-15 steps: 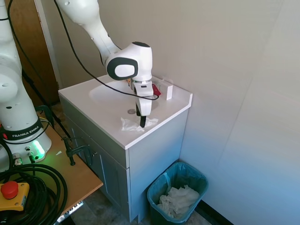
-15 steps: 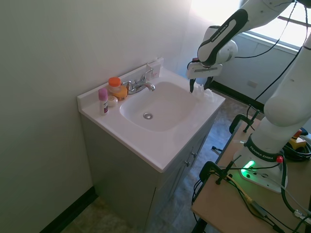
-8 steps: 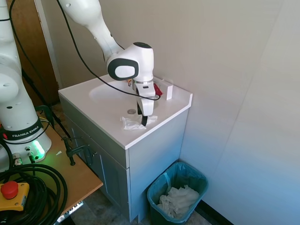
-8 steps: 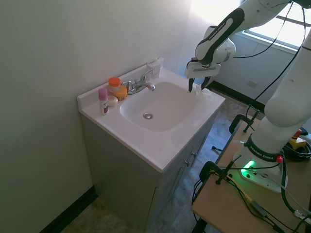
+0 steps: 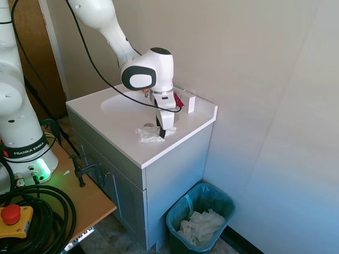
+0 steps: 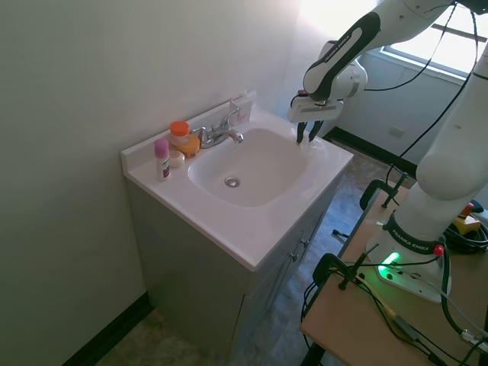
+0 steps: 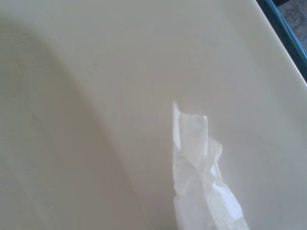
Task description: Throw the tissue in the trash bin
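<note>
The tissue point(image 5: 149, 134) is a small crumpled white sheet on the front right part of the white counter point(image 5: 122, 140). My gripper point(image 5: 161, 132) is partly closed at the tissue's edge and points down over the counter beside the sink basin. In the second exterior view the gripper point(image 6: 306, 137) hovers at the counter's far end, with the tissue point(image 6: 314, 145) faint against the white top. The wrist view shows the tissue point(image 7: 197, 172) rising from the picture's bottom edge. The teal trash bin point(image 5: 222, 197) stands on the floor right of the cabinet, below the counter's edge.
A wad of crumpled white paper point(image 5: 201, 226) lies inside the bin. A small white box point(image 5: 191, 103) stands at the counter's back. A faucet point(image 6: 221, 133), an orange-capped bottle point(image 6: 181, 138) and a pink-capped bottle point(image 6: 162, 158) stand behind the basin point(image 6: 244, 169). A wall runs close behind the bin.
The gripper has moved a little sideways and the tissue has moved on the counter with it, shifting slightly toward the basin.
</note>
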Tool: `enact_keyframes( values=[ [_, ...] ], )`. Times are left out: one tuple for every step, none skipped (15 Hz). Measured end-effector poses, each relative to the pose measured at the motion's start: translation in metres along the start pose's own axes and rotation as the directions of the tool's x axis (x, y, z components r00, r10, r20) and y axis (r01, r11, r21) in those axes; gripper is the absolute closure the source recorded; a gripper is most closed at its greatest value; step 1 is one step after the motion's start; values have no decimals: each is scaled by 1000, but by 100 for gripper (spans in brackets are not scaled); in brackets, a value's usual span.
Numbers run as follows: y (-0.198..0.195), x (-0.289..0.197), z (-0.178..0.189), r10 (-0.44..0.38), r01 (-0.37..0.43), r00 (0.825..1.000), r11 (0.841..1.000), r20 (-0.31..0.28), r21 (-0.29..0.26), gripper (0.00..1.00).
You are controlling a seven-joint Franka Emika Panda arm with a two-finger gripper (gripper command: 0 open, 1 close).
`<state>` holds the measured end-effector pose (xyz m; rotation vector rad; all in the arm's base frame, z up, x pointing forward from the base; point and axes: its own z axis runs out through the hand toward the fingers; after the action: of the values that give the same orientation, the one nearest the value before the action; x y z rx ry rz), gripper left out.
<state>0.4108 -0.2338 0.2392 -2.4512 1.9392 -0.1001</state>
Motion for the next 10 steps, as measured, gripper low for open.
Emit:
enact_keyframes(
  values=[
    [0, 0, 0, 1, -1, 1000, 1000, 0, 2, 100],
    [0, 0, 0, 1, -1, 1000, 1000, 0, 3, 100],
    [1, 2, -1, 1, -1, 1000, 1000, -1, 4, 100],
    [1, 3, -2, 1, -1, 1000, 1000, -3, 6, 100],
    [0, 4, -4, -1, 1, 1000, 1000, -6, 10, 100],
    [-2, 5, -7, -4, 4, 1000, 1000, -9, 16, 100],
    [-3, 6, -12, -6, 6, 1000, 1000, -12, 28, 100],
    [-3, 10, -21, -3, 4, 1000, 999, -20, 45, 100],
    [-1, 16, -35, 10, -8, 999, 998, -33, 67, 100],
    [2, 24, -51, 32, -28, 998, 995, -46, 94, 100]
  ],
)
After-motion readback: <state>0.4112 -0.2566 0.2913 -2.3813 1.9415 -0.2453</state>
